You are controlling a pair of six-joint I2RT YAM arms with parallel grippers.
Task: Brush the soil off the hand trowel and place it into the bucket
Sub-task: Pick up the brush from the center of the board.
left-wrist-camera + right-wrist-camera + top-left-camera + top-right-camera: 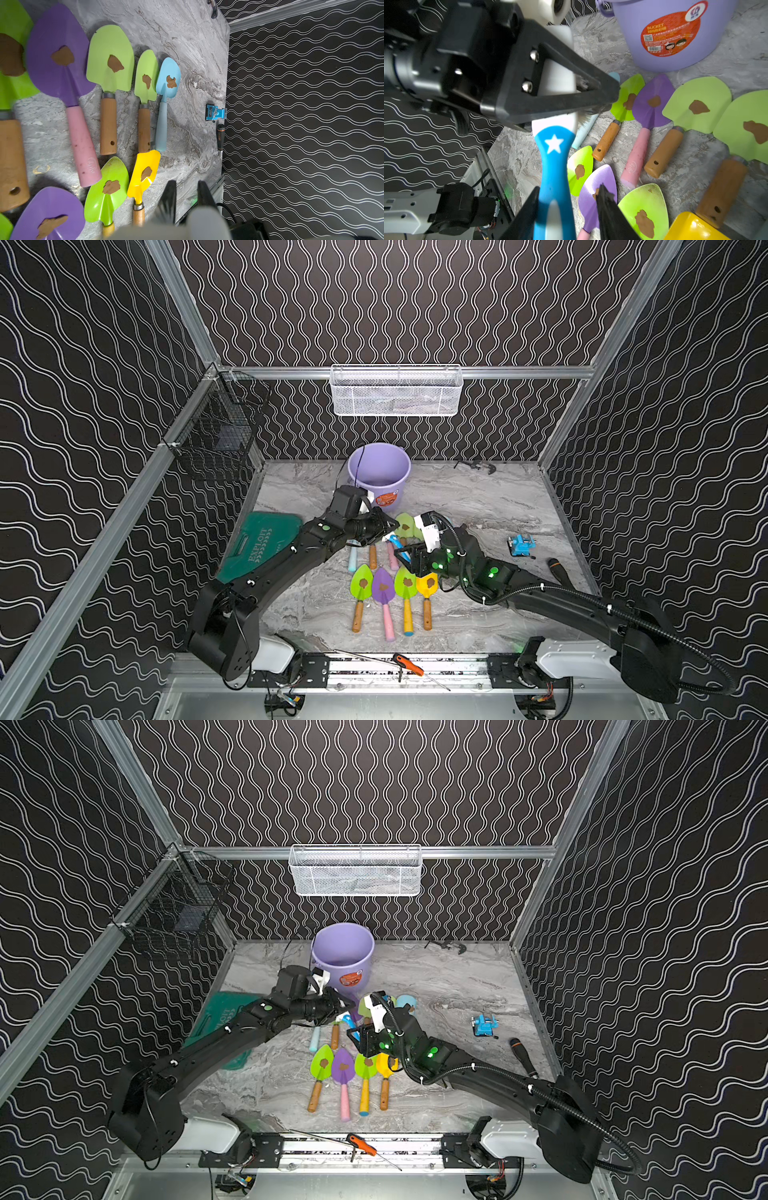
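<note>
The lavender bucket (379, 472) (675, 41) stands at the back of the table. Several hand trowels lie in two rows in front of it, such as a purple one (382, 587) and a light green one (110, 60). Each blade carries a brown clump of soil (114, 63). My left gripper (390, 526) (612, 91) is shut on the white head of a blue-and-white brush (553, 155), above the back row. My right gripper (569, 187) (405, 556) is open, its fingers on either side of the blue handle; one finger touches it and the other stands apart.
A green case (257, 543) lies at the left under my left arm. A blue vise (520, 545) and a black-handled screwdriver (557, 568) lie at the right. A white mesh basket (397, 391) and a black wire basket (224, 427) hang on the walls. An orange-handled tool (409, 664) rests on the front rail.
</note>
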